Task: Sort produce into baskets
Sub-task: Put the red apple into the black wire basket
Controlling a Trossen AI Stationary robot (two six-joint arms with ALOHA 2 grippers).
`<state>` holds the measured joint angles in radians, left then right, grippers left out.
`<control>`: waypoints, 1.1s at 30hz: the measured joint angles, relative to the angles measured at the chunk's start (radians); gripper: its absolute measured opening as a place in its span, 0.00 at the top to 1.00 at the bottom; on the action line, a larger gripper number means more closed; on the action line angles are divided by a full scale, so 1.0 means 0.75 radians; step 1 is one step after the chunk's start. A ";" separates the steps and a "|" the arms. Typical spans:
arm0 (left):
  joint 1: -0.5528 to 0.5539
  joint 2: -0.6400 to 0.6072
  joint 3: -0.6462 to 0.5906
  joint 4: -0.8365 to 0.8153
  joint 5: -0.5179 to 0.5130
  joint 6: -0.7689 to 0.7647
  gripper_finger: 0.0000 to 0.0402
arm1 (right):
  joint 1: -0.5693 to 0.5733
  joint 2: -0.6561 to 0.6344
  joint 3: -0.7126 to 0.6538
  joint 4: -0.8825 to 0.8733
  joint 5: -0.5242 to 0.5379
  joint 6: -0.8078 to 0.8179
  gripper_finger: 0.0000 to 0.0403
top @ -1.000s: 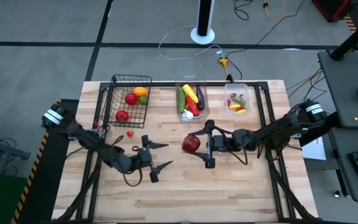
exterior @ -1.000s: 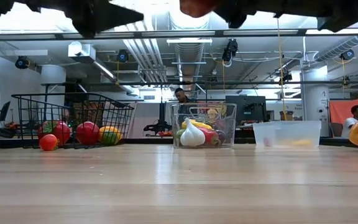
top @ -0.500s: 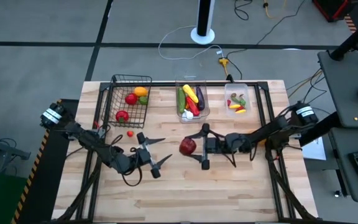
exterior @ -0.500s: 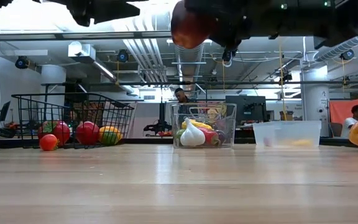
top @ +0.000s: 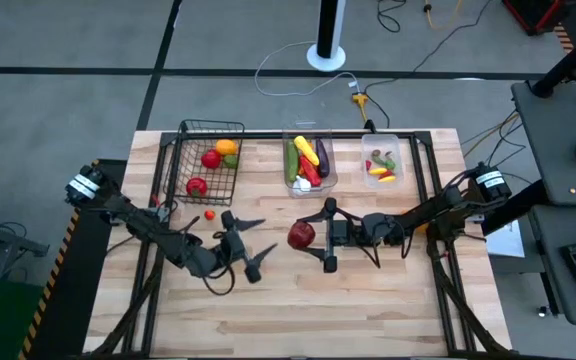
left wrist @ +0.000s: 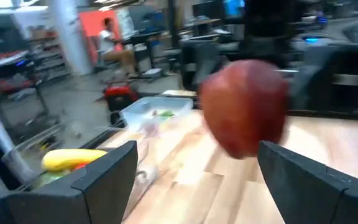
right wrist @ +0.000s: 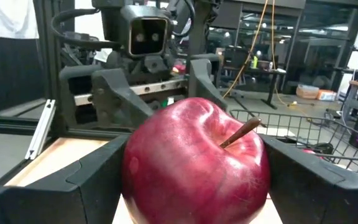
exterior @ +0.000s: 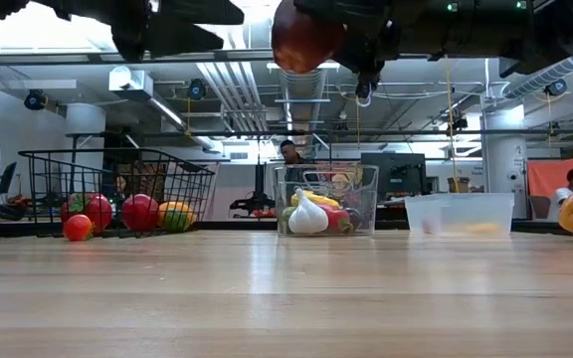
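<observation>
high view shows the right gripper (top: pixel 313 235) over the middle of the table, its fingers clamped on a red apple (top: pixel 301 235) held above the wood. the left gripper (top: pixel 259 243) faces it from the left, just beside the apple, fingers spread wide and holding nothing. at the far edge sit the black wire basket (top: pixel 182 160) on the left, the taller clear bin (top: pixel 331 176) in the middle and the shallower clear bin (top: pixel 400 160) on the right, each with produce inside. a small red tomato (top: pixel 208 214) lies just near of the wire basket.

big red apple (left wrist: pixel 244 107) floating right ahead beyond the left gripper (left wrist: pixel 194 180) fingers, which are spread wide, clear bin (left wrist: pixel 154 115) behind it
</observation>
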<state>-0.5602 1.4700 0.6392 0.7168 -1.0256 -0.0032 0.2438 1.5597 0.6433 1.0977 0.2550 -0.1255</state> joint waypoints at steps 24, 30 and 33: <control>0.100 0.289 0.043 0.515 0.420 0.119 0.22 | 0.000 0.003 0.067 0.020 -0.202 -0.120 0.21; 0.117 0.312 0.090 0.525 0.433 0.137 0.22 | 0.000 0.003 0.068 0.021 -0.209 -0.158 0.21; 0.122 0.318 0.105 0.526 0.431 0.164 0.22 | 0.000 0.003 0.068 0.021 -0.208 -0.167 0.21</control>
<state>-0.4686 1.7086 0.7182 1.1110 -0.7025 0.1196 0.2440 1.5620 0.6941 1.1132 0.0994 -0.2504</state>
